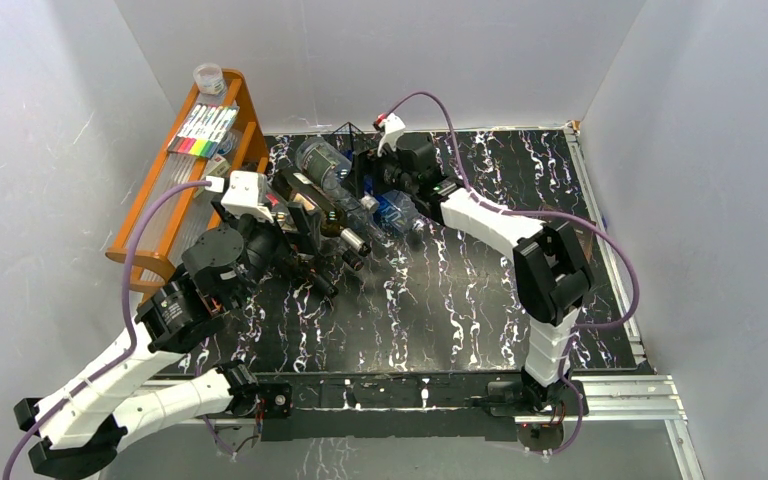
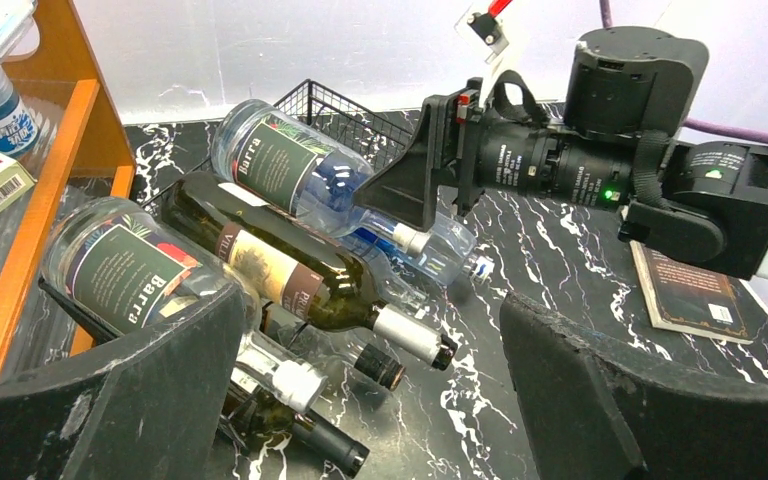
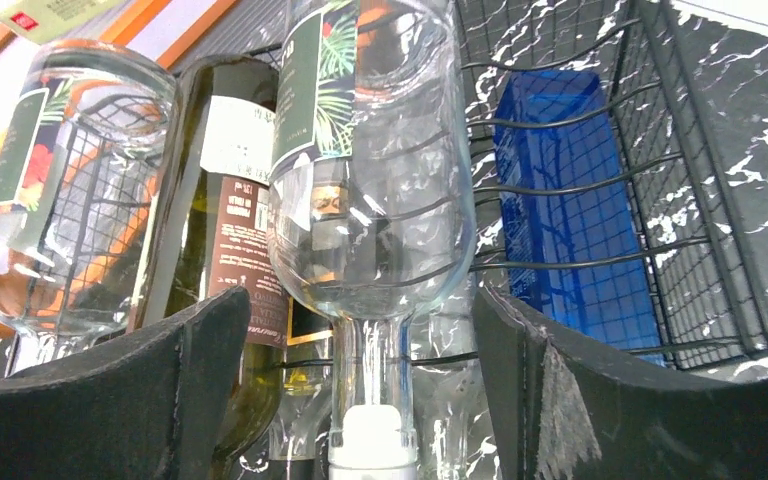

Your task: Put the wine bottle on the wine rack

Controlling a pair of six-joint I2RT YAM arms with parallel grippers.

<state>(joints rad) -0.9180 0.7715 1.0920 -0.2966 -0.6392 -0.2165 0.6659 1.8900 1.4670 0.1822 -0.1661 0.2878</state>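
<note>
Clear bottle [image 3: 370, 200] lies on rack [image 3: 560, 265], center of R wrist view, R gripper [image 3: 360, 300] open astride its neck, L gripper [image 2: 370, 305] open too; risk: 1 finger clips the neck on pullback & rolls bottle off.

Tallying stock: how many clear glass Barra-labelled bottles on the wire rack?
2. One clear bottle right of the dark green bottle, neck within the open right hand; the other left of it, by the orange wooden shelf. Maybe more hidden.
</note>
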